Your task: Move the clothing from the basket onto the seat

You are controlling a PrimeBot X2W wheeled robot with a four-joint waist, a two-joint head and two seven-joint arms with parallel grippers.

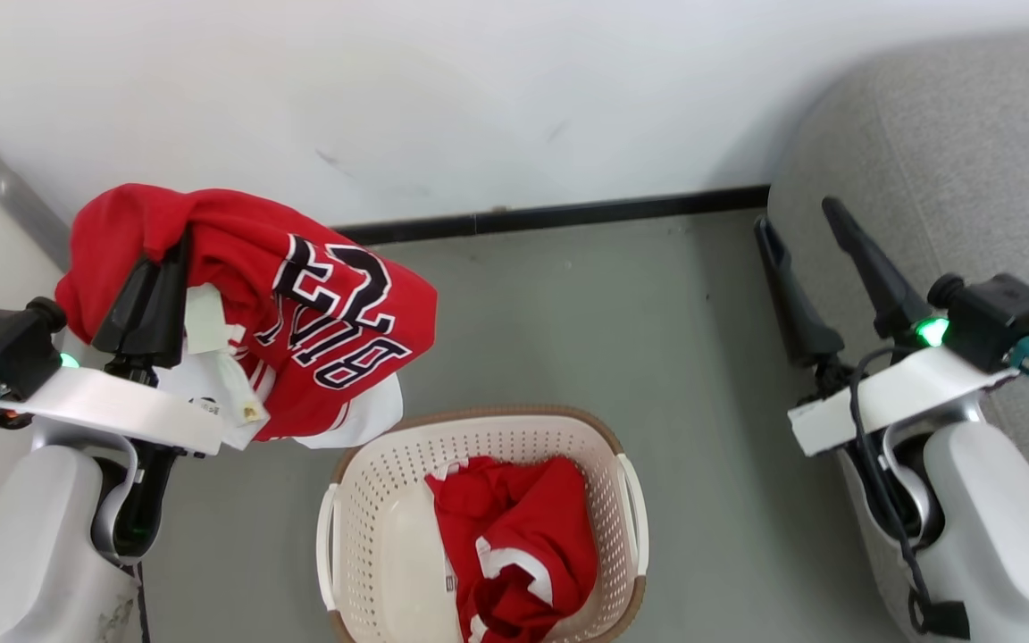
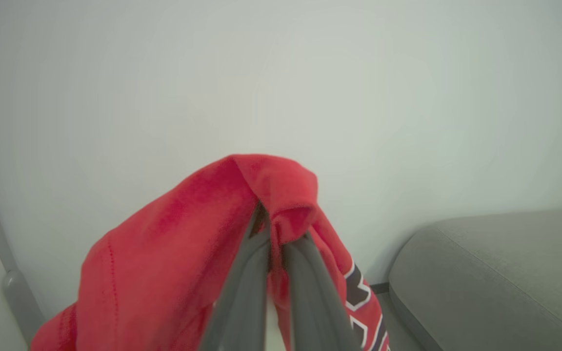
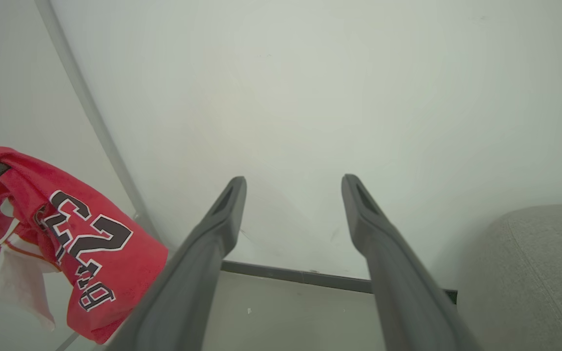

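A red garment (image 1: 514,536) lay in the basket (image 1: 479,433) on the floor (image 1: 568,313), nearest the robot. Up and to its left, the left pincer (image 1: 177,254) was clenched on a lettered jersey (image 1: 327,313), held clear of the basket. The right pincer (image 1: 793,214) stood released and empty beside the sofa (image 1: 943,179), with a white wall (image 1: 479,89) beyond.

This seems to be a room in a home: a large grey fabric-upholstered sofa (image 1: 925,161) stands by a bare white wall (image 1: 479,89). Left of the sofa stands a cream perforated plastic laundry basket (image 1: 370,500).
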